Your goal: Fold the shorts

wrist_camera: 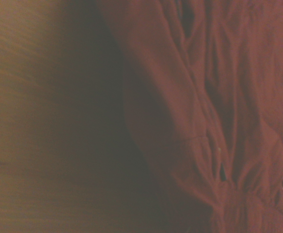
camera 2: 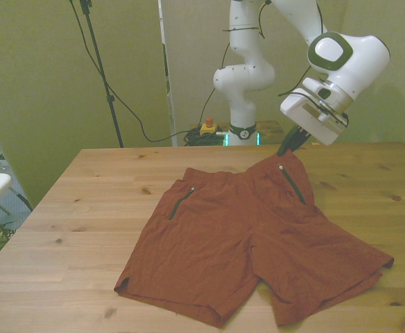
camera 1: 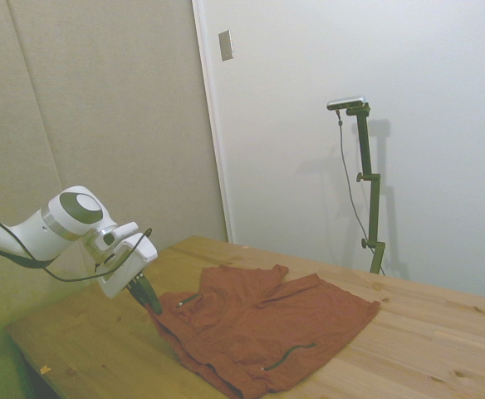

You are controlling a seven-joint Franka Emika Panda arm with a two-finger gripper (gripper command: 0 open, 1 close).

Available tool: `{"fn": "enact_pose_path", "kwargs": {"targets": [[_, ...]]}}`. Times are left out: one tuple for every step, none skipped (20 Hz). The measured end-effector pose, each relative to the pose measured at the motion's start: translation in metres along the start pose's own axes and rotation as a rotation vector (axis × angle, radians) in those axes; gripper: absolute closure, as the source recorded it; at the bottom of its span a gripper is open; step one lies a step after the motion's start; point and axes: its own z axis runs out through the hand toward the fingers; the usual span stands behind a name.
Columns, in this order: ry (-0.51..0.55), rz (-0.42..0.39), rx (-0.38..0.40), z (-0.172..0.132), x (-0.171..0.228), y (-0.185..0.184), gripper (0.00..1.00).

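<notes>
The wooden table (camera 2: pixel 78 208) carried the rust-red shorts (camera 2: pixel 258 236) spread flat and unfolded near its middle, waistband toward the robot and both legs running toward the near edge in the front view. 2 dark green pocket zips showed on the fabric, 1 on each side below the waistband. The white Franka arm (camera 2: pixel 341 59) leaned down at the waistband corner on the front view's right, and its gripper (camera 2: pixel 288 144) met the cloth there; the corner looked slightly lifted into a peak, which suggested a pinch, though neither wide view showed plainly whether the jaws were closed on it or merely touching, so I could not tell. The wrist view gave only blurred, bunched red fabric (wrist_camera: pixel 219 121) beside bare wood. To do this step well, the grasp probably needed to take both layers at the corner, then carry it low and straight across toward the opposite side so the halves stacked evenly without dragging the whole garment.
</notes>
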Motion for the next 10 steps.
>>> {"fn": "enact_pose_path", "kwargs": {"targets": [[-0.013,0.014,0.004,0.001,0.008,0.011,1.0],[-0.022,0.027,0.005,0.003,0.016,0.023,1.0],[-0.031,0.044,0.006,0.006,0.024,0.034,1.0],[-0.045,0.06,0.008,0.01,0.032,0.044,1.0],[-0.062,0.074,0.015,0.015,0.038,0.054,1.0],[-0.078,0.093,0.023,0.021,0.045,0.063,1.0],[-0.092,0.111,0.032,0.028,0.053,0.072,1.0],[-0.11,0.129,0.043,0.037,0.061,0.081,1.0],[-0.132,0.148,0.058,0.045,0.069,0.089,1.0],[-0.154,0.169,0.076,0.052,0.077,0.097,1.0]]}}
